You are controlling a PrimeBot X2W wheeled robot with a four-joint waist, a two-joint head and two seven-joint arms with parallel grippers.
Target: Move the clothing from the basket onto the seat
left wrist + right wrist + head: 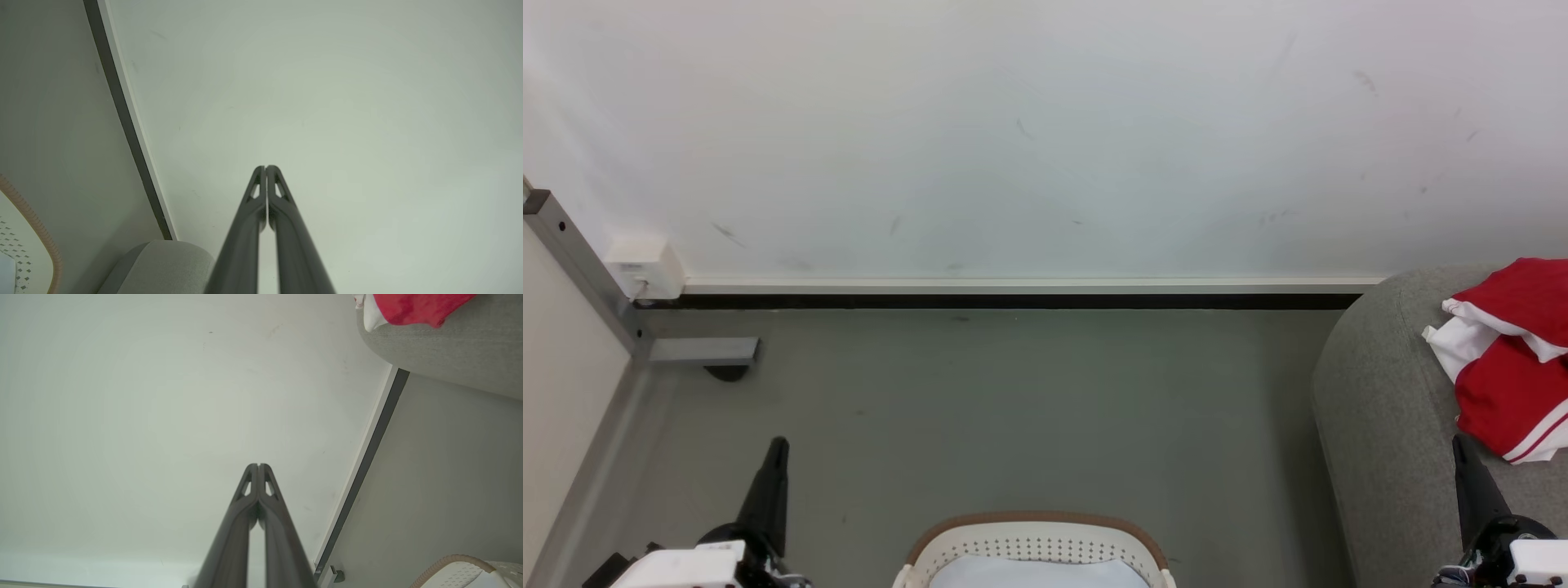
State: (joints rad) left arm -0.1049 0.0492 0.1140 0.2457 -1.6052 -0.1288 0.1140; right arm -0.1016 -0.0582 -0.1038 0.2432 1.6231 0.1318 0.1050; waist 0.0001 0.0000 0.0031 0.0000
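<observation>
Pale wall (pixel 1045 122) and grey floor (pixel 1013 408) take up most of your head view, with the basket (pixel 1033 519) at the bottom middle. You'll find the seat (pixel 1380 408) well to the right of the basket, and the clothing (pixel 1515 359) lies crumpled on top of it, well apart from the basket. Inside the basket you can see a pale white-blue cloth (pixel 1037 572) and no red. Your left gripper (pixel 779 447) stands left of the basket and your right gripper (pixel 1460 445) far to its right, in front of the seat. Each reads as one dark spike.

Your left wrist view looks at the wall. The left gripper (pixel 266 168) is clenched, tips touching, with nothing between them. The basket's brown rim (pixel 36 228) curves in at the lower left, with a corner of the seat (pixel 163 265) just beyond it.

Your right wrist view shows the right gripper (pixel 258 466) clenched too and empty. The basket (pixel 453 561) sits at the lower right corner. The seat (pixel 449 355) is across the view from it, top right, and the clothing (pixel 412 308) rests on the seat's edge.

By my reading the transfer is done: the garment is on the seat and neither claw holds anything. As far as these views show, you have nothing left to move. Part of the garment runs out of the head view, so you can't confirm from here how all of it lies.
</observation>
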